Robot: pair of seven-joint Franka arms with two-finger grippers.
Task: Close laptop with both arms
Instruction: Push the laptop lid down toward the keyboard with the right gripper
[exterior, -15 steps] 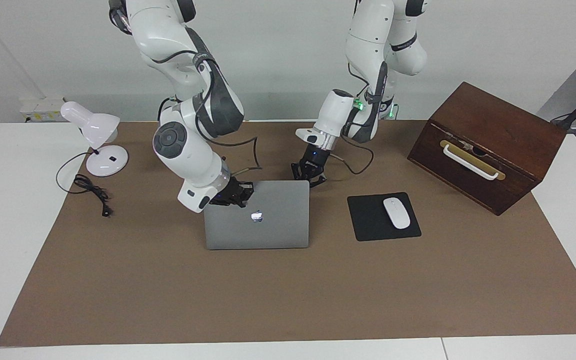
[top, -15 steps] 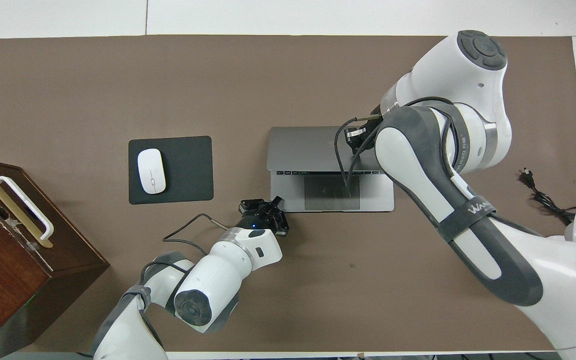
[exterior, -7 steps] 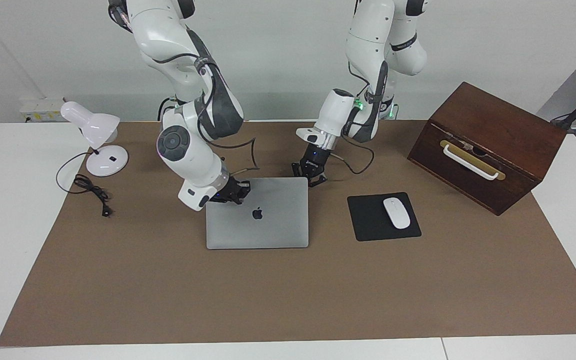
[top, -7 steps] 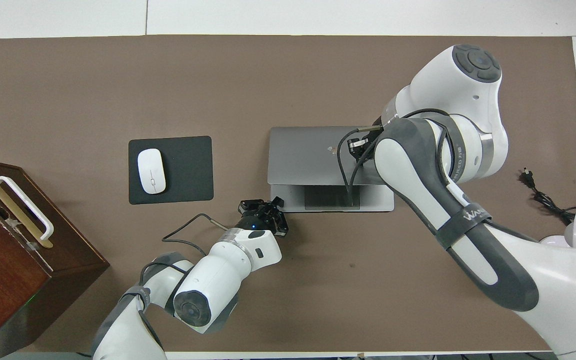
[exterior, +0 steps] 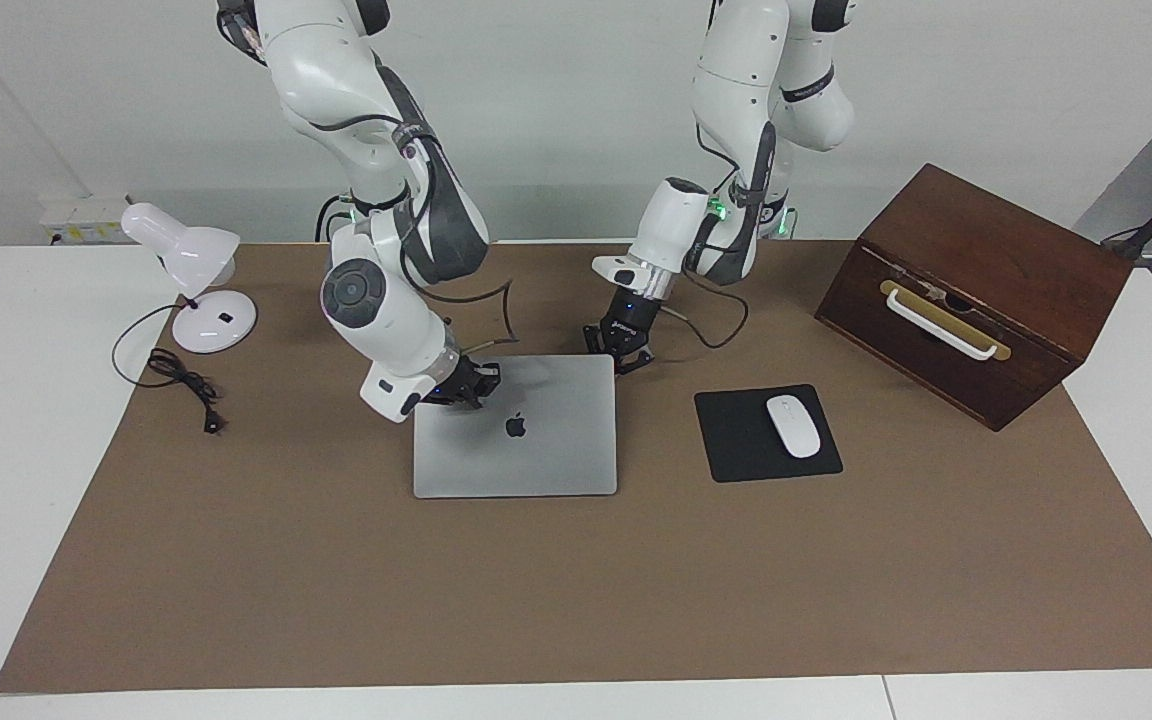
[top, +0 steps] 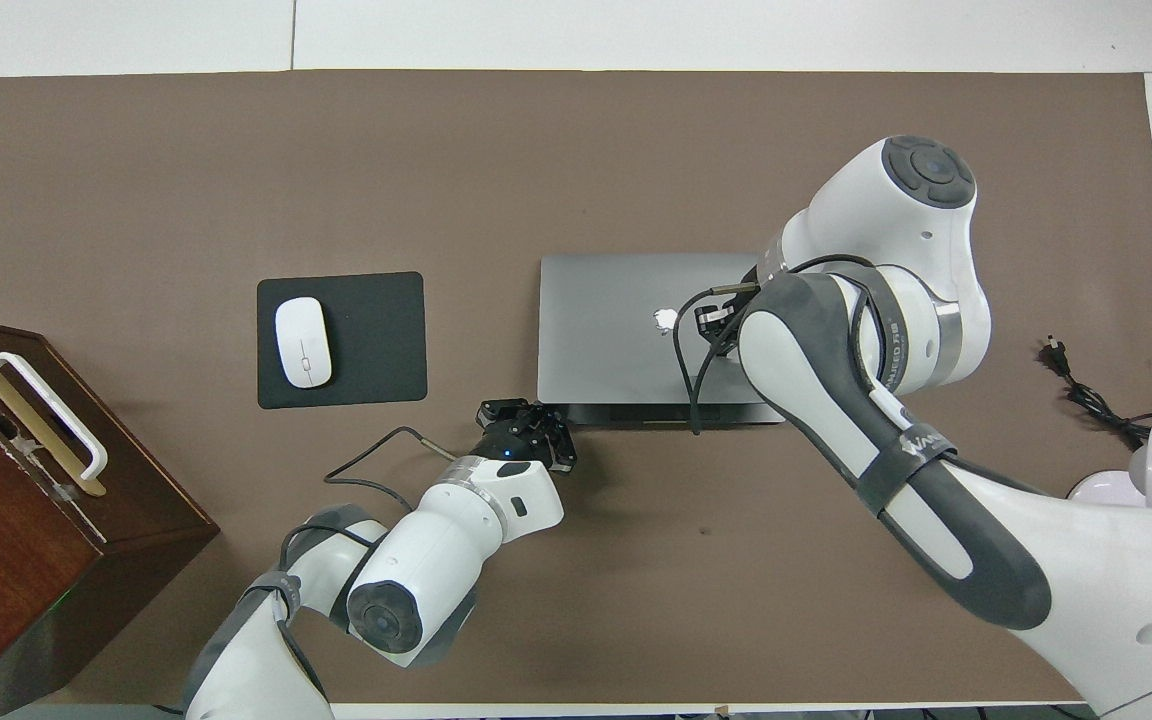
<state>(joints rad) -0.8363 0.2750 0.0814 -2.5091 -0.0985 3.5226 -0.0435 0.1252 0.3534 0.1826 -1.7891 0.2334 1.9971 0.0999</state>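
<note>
The silver-grey laptop (exterior: 536,455) lies on the brown mat, its lid with the dark logo almost flat down. In the overhead view (top: 606,330) only a thin strip of the deck shows along the edge nearest the robots. My right gripper (exterior: 471,385) rests on the lid near the corner toward the right arm's end, and also shows in the overhead view (top: 711,320). My left gripper (exterior: 626,355) is low at the laptop's corner nearest the robots toward the left arm's end, also seen in the overhead view (top: 531,415).
A black mouse pad (exterior: 736,450) with a white mouse (exterior: 793,426) lies beside the laptop toward the left arm's end. A brown wooden box (exterior: 976,290) with a white handle stands at that end. A white desk lamp (exterior: 191,275) and its cord (exterior: 186,385) are at the right arm's end.
The right gripper has pushed the lid down toward the robots; the keyboard and trackpad, visible before, are now covered. The left gripper has stayed at its corner.
</note>
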